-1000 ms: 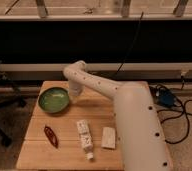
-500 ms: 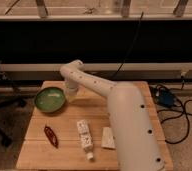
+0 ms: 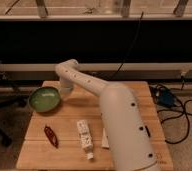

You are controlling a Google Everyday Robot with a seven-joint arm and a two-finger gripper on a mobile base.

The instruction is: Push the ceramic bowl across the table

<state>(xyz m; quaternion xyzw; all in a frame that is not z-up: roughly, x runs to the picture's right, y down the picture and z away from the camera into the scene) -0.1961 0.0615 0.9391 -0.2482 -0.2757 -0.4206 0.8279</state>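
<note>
Bowl: the ceramic bowl (image 3: 44, 98) is green and glossy, sitting at the far left of the table, its left rim hanging a bit past the edge.
Table: the table (image 3: 129, 95) is light wood with a plank top; the bowl's on its back-left part.
Gripper: the gripper (image 3: 65, 92) is just beside the bowl's right rim, down near the tabletop. Honestly cannot tell how it's set or whether it actually touches the bowl.
Arm: the white arm (image 3: 116, 117) reaches from the front right, over the middle of the table, toward the bowl.
Other stuff: a dark red flat thing (image 3: 51, 135) lies at front left, a white tube (image 3: 84, 139) near the front middle, both well apart from the bowl.
Floor: cables (image 3: 181, 107) on the right.
</note>
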